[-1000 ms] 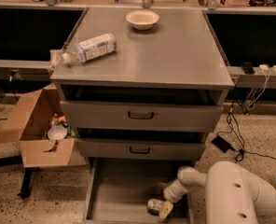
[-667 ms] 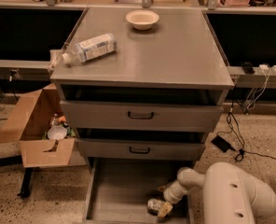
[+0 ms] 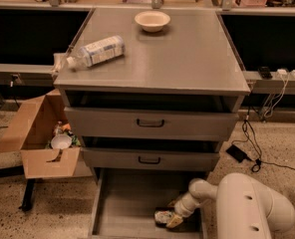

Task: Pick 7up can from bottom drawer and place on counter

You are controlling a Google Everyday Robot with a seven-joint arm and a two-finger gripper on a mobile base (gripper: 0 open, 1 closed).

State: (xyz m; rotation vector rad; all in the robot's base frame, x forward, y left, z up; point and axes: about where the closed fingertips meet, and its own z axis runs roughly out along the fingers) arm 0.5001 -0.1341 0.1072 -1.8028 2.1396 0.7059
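Noted gripper (image 3: 173,219) low at the right front of the bottom drawer (image 3: 122,203), against the 7up can (image 3: 163,217) lying on the drawer floor. Cannot tell whether clamped on it. Judged: reach done, grasp unconfirmed. Left to do: lift and placement on the bench (image 3: 187,59) beside bowl (image 3: 152,20) and plastic bottle (image 3: 100,50).

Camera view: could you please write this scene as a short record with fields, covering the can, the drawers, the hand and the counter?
7up can: lying on the drawer floor, towards the front right
bottom drawer: pulled open
hand: down inside the bottom drawer, right beside the can
counter: holds a plastic bottle lying on its side at the left, and a bowl at the back
task state: can not yet on the counter
floor, left of cabinet: open cardboard box
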